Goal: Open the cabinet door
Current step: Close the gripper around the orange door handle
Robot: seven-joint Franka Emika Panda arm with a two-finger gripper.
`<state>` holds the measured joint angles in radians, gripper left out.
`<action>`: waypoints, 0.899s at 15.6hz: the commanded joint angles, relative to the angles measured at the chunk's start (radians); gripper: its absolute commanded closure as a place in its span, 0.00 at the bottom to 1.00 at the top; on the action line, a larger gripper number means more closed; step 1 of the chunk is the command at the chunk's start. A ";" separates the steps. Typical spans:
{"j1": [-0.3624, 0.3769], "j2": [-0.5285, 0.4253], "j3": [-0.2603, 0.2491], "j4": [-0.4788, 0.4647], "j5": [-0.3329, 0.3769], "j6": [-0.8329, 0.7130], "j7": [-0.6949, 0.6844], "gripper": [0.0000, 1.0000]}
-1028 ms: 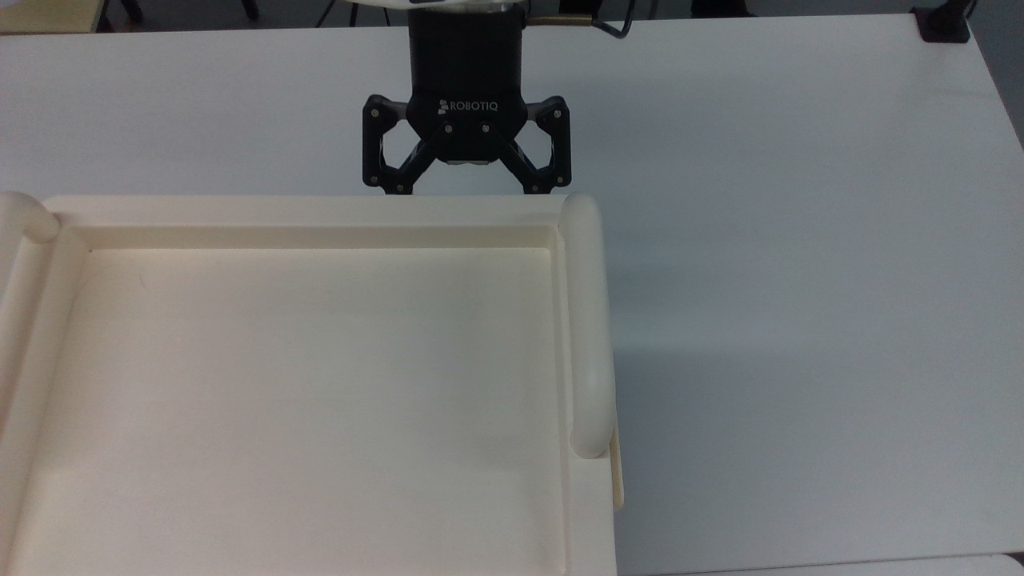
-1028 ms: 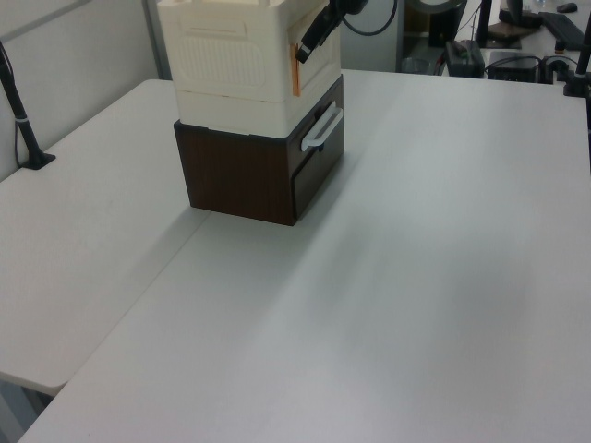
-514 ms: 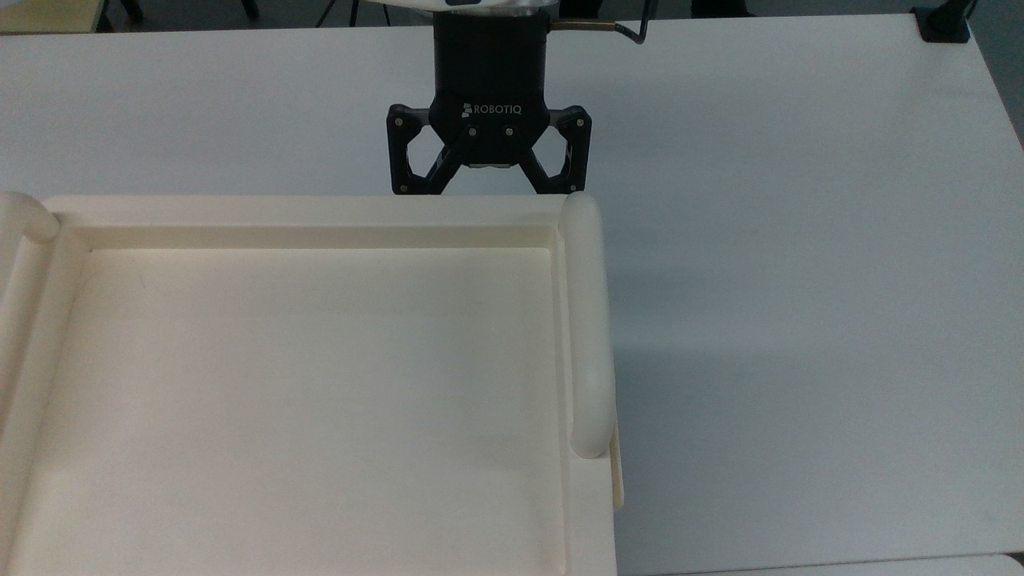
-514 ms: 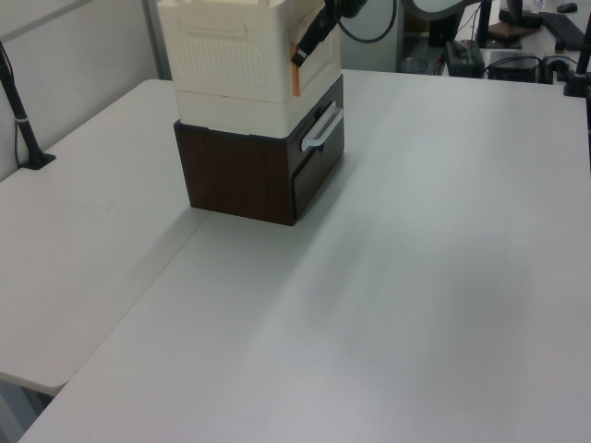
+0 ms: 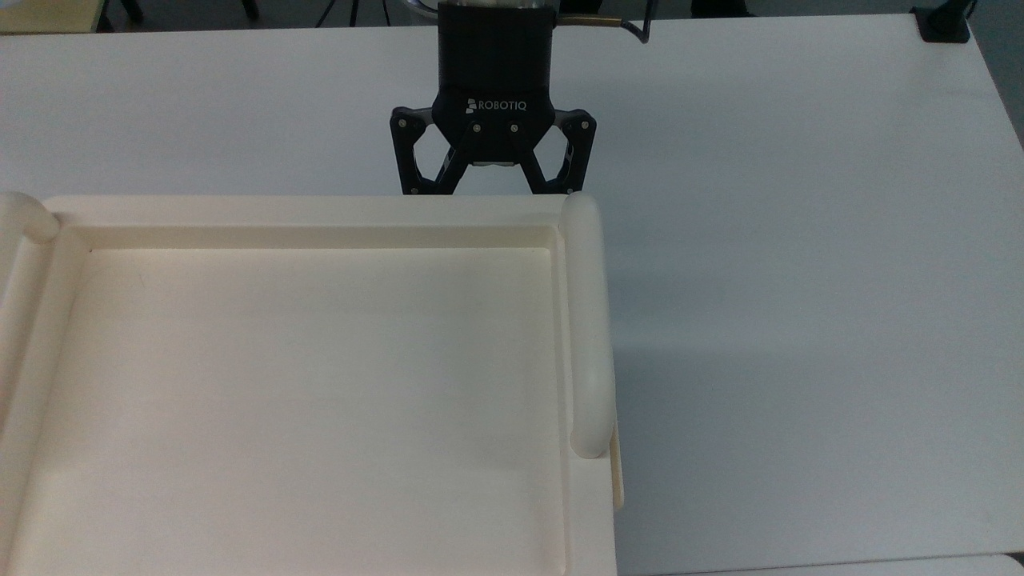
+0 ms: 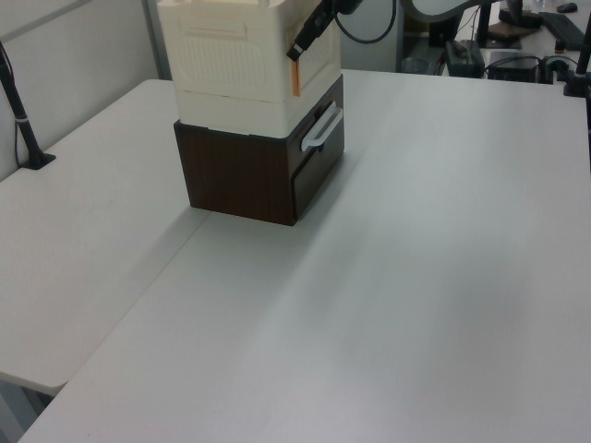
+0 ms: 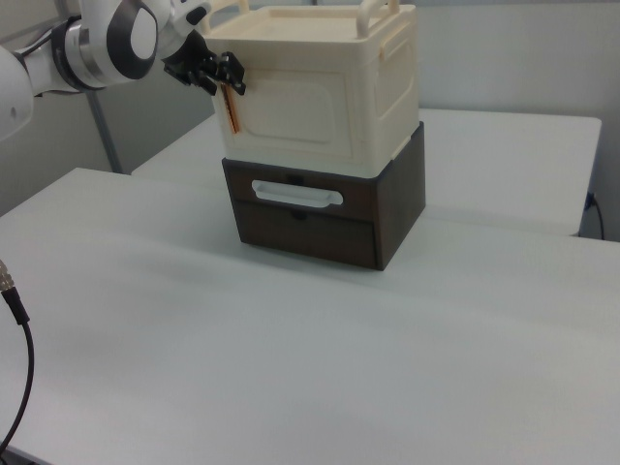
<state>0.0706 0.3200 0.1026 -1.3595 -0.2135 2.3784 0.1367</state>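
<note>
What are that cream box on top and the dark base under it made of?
The cream box looks like moulded plastic: smooth, matte, with rounded rails. The dark base looks like wood or wood-look laminate, brown with faint grain, carrying a pale, probably plastic handle.

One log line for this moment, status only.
gripper: open, at door's orange-handled edge | cabinet door: looks shut | drawer below: shut

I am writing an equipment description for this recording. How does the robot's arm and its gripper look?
The gripper is black, with a boxy body, open linkage fingers with small screws, and white ROBOTIQ lettering. A dark cable leaves its top. In the right view the arm has rounded white and grey shells with a dark joint ring.
</note>
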 commanded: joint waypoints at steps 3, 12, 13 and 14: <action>0.012 0.004 -0.007 -0.007 -0.021 0.007 0.024 0.52; 0.021 0.004 -0.007 -0.033 -0.014 0.004 0.026 0.70; 0.021 0.004 -0.007 -0.033 -0.012 0.004 0.026 0.77; 0.021 0.002 -0.007 -0.035 -0.011 0.002 0.026 0.81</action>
<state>0.0800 0.3321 0.0979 -1.3746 -0.2157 2.3766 0.1382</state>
